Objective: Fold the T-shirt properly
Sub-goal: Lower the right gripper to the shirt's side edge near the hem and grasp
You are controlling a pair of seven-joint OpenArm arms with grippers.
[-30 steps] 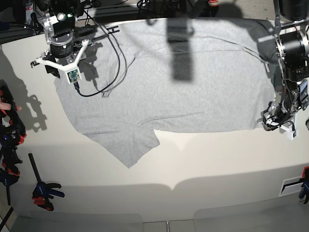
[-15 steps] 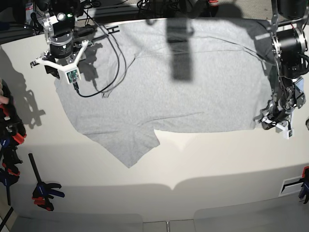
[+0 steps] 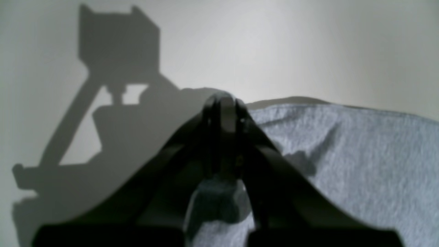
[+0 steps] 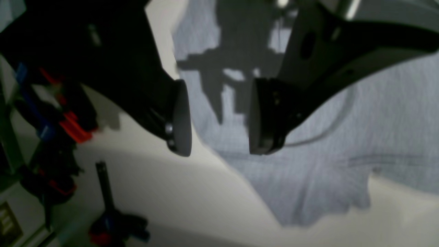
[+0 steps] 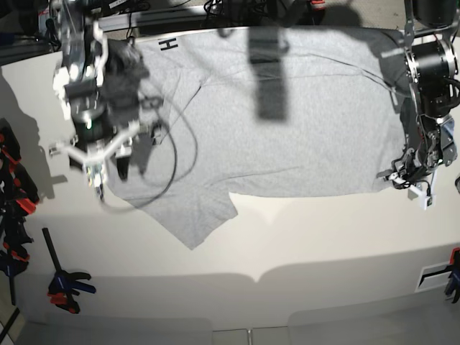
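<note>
The light grey T-shirt [image 5: 302, 158] lies spread flat across the white table, one sleeve pointing toward the front left. At the view's right, my left gripper [image 5: 393, 176] sits low at the shirt's front right hem corner. In the left wrist view its fingers [image 3: 223, 103] are pressed together at the T-shirt [image 3: 360, 154] edge, with a bit of cloth bunched between them. My right gripper [image 5: 100, 162] hovers over the shirt's left edge. It stands open [image 4: 219, 120] above the T-shirt [image 4: 308, 178] with nothing between its pads.
Red, blue and black clamps [image 5: 14, 194] line the table's left edge, and one more [image 5: 68, 284] lies at the front left. The right arm's black cable [image 5: 172, 136] loops over the shirt. Bare table [image 5: 323, 237] stretches in front of the hem.
My left gripper has shut at the hem corner. The right arm has swung from the back left toward the front, over the shirt's left side, still open.
</note>
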